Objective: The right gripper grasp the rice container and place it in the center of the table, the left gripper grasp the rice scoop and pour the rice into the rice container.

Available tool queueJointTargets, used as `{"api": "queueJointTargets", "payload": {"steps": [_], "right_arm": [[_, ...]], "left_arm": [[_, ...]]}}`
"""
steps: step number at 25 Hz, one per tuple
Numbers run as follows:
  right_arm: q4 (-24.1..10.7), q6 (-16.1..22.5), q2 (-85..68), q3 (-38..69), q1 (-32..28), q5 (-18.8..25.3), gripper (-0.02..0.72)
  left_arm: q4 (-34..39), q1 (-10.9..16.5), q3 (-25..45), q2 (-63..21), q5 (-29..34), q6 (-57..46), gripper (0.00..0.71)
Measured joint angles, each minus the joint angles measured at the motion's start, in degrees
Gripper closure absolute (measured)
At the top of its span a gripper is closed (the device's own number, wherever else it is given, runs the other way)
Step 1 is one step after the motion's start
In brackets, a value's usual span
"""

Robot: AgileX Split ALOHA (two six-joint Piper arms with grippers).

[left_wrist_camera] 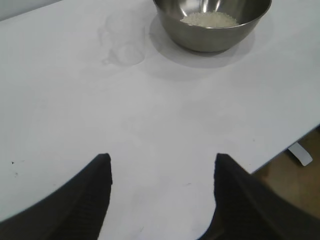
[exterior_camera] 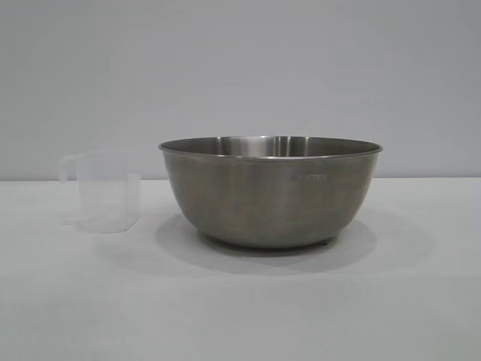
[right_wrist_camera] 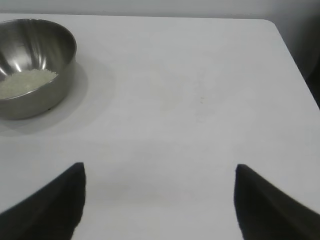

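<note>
The steel rice container (exterior_camera: 270,192) stands upright on the white table (exterior_camera: 240,316) near the middle. A pale layer of rice (left_wrist_camera: 209,20) lies in its bottom, also seen in the right wrist view (right_wrist_camera: 25,82). The clear rice scoop (exterior_camera: 104,192) stands upright to the bowl's left, apart from it; it looks empty and shows faintly in the left wrist view (left_wrist_camera: 125,42). My left gripper (left_wrist_camera: 162,165) is open and empty above bare table, well back from scoop and bowl. My right gripper (right_wrist_camera: 160,172) is open and empty, away from the bowl (right_wrist_camera: 35,65).
The table's edge and corner show in the left wrist view (left_wrist_camera: 280,150), with floor and a white foot (left_wrist_camera: 300,152) beyond. The table's far edge runs behind the bowl in the right wrist view (right_wrist_camera: 200,19). A plain wall stands behind the table.
</note>
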Motion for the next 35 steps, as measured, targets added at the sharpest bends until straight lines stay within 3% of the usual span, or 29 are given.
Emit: {"api": "queueJointTargets", "payload": {"steps": [4, 9, 35], "right_arm": [[0.0, 0.0, 0.0, 0.0, 0.0, 0.0, 0.141], [0.0, 0.0, 0.0, 0.0, 0.0, 0.0, 0.141], [0.0, 0.0, 0.0, 0.0, -1.13, 0.0, 0.141]], "left_arm": [[0.0, 7.6, 0.0, 0.0, 0.0, 0.0, 0.309], [0.0, 12.4, 0.0, 0.0, 0.0, 0.0, 0.309], [0.0, 12.91, 0.0, 0.0, 0.0, 0.0, 0.309]]}}
